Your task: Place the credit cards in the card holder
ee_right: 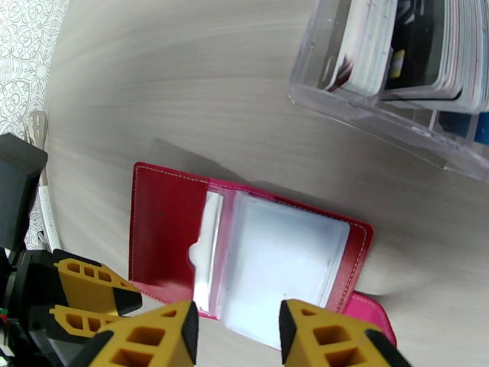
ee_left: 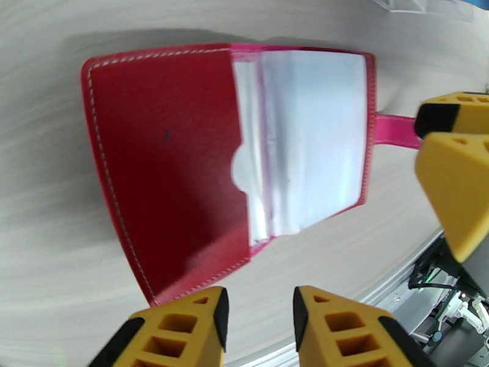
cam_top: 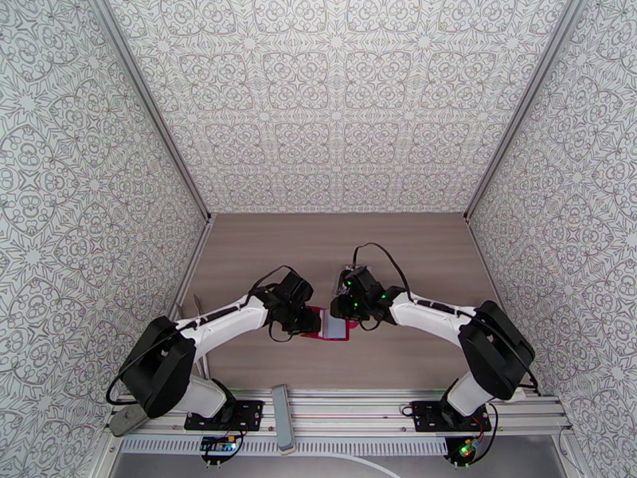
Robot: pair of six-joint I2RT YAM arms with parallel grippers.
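Flat on the wooden table (ee_right: 183,87) the red leather-like card holder (ee_left: 177,160) lies open, pockets (ee_left: 312,136) up for loading; our left gripper (ee_left: 260,325) and right gripper (ee_right: 238,337) hover narrowly parted, empty; thin plastic credit cards (ee_right: 415,44) stand in a clear box (ee_right: 367,114).

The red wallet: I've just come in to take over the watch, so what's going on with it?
The card holder lies open and flat on the table between the two arms, its clear pockets looking empty. The left gripper and right gripper hang close over it from either side, fingers apart, holding nothing. The credit cards stand on edge in a clear box beyond it, so none looks loaded yet.
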